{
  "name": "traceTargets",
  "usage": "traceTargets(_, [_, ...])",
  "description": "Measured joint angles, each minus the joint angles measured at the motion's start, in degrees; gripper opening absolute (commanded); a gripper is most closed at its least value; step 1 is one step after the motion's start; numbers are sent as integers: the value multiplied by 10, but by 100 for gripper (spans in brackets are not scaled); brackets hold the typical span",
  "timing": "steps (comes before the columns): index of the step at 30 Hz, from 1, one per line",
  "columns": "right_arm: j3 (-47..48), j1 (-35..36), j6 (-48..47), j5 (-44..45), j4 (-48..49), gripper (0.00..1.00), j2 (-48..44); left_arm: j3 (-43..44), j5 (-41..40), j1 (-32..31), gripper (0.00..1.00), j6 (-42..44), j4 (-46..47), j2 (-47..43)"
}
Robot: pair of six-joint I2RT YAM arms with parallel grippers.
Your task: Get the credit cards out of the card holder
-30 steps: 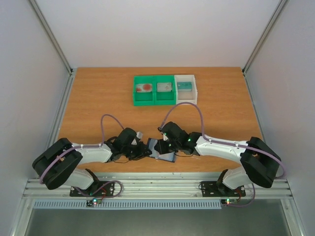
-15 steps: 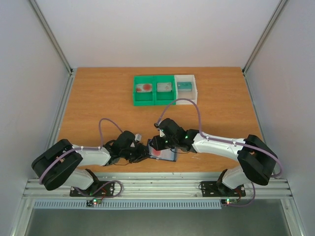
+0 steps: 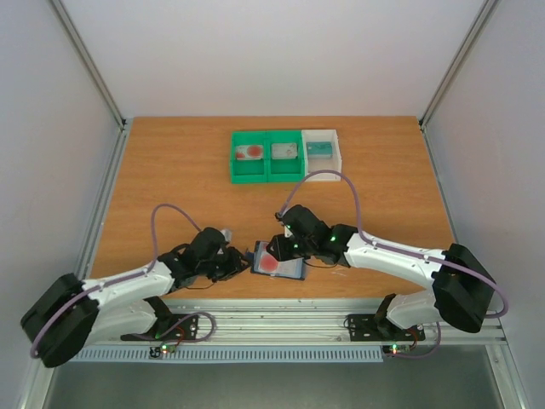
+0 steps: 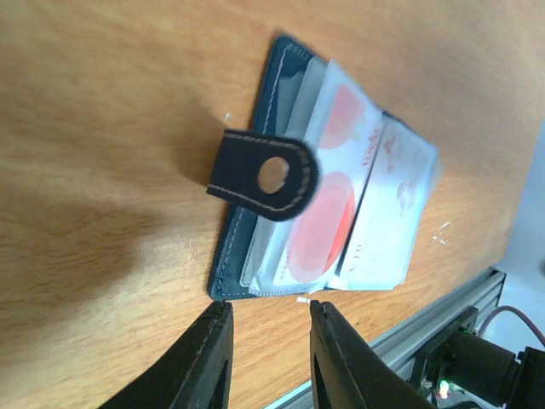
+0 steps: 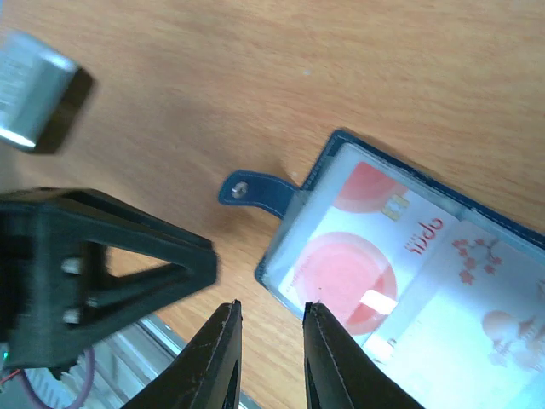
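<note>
Card holder (image 3: 278, 263): dark blue, lying unfolded and flat on the table (image 3: 170, 187) close to the near edge, between my two arms. Its strap tab (image 4: 264, 175) sticks out on the side facing the left arm. Credit cards (image 5: 353, 273): pale with red round blotches, sitting in the holder's clear pockets.

Left gripper (image 4: 268, 311): low over the wood just beside the holder's edge, jaws a narrow gap apart, nothing between them.

Right gripper (image 5: 272, 308): above the holder's strap-side corner, jaws likewise narrowly parted and empty; I cannot tell whether a fingertip touches the holder.

Green bin (image 3: 266, 157), white bin (image 3: 321, 153): side by side at the far end, well apart from the holder, each compartment with a small card-like item.
</note>
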Motion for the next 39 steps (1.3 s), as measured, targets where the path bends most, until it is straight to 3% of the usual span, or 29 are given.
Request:
traceTargets(4, [-17, 0, 7, 10, -4, 21, -5, 19, -32, 0, 29, 26, -68, -65])
traceTargets(8, [-26, 0, 16, 19, -6, 21, -4, 42, -33, 0, 28, 55, -81, -72])
traceTargets(25, [-36, -13, 30, -3, 28, 20, 81, 73, 50, 0, 22, 96, 62, 156])
traceTargets(39, [-48, -13, 29, 78, -49, 11, 20, 75, 41, -3, 21, 56, 61, 174])
